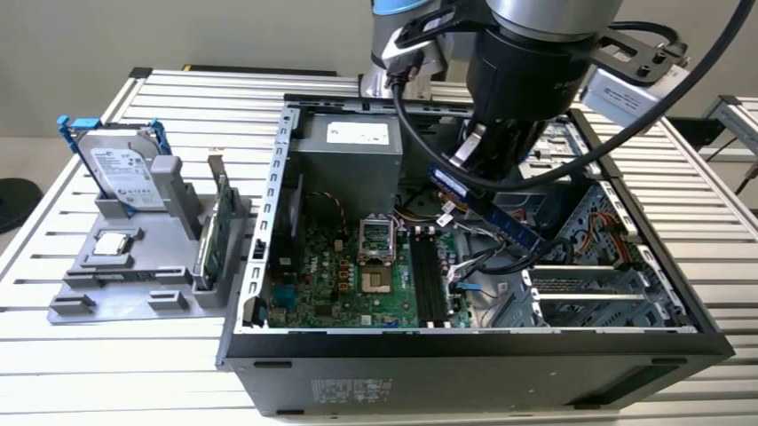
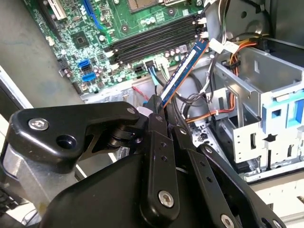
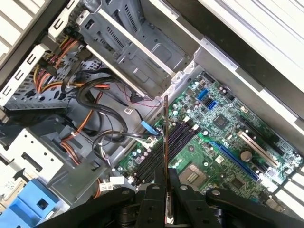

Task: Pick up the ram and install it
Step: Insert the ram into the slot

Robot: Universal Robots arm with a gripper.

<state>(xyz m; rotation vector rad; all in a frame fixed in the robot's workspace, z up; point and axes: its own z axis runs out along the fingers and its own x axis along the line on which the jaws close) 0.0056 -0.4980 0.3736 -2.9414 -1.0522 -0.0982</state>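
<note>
The ram [image 1: 488, 211] is a long dark strip with a blue label, held at a slant above the open computer case [image 1: 474, 342]. My gripper [image 1: 456, 176] is shut on it near its middle. In the second wrist view the ram [image 2: 183, 71] sticks out from the black fingertips [image 2: 156, 105] toward the motherboard. It appears edge-on in the first wrist view as a thin ram [image 3: 166, 137] rising from my gripper [image 3: 167, 179]. Below it lie the black memory slots [image 1: 429, 275] [image 2: 156, 39] [image 3: 161, 154], and the ram hangs above them without touching.
Loose cables [image 1: 474, 257] and a metal drive cage [image 1: 604, 288] lie on the exterior view's right of the slots. A processor socket [image 1: 376, 241] and the power supply [image 1: 350, 151] sit nearby. Outside the case, a grey holder [image 1: 106, 284] carries a hard drive [image 1: 119, 169] and a green card [image 1: 213, 232].
</note>
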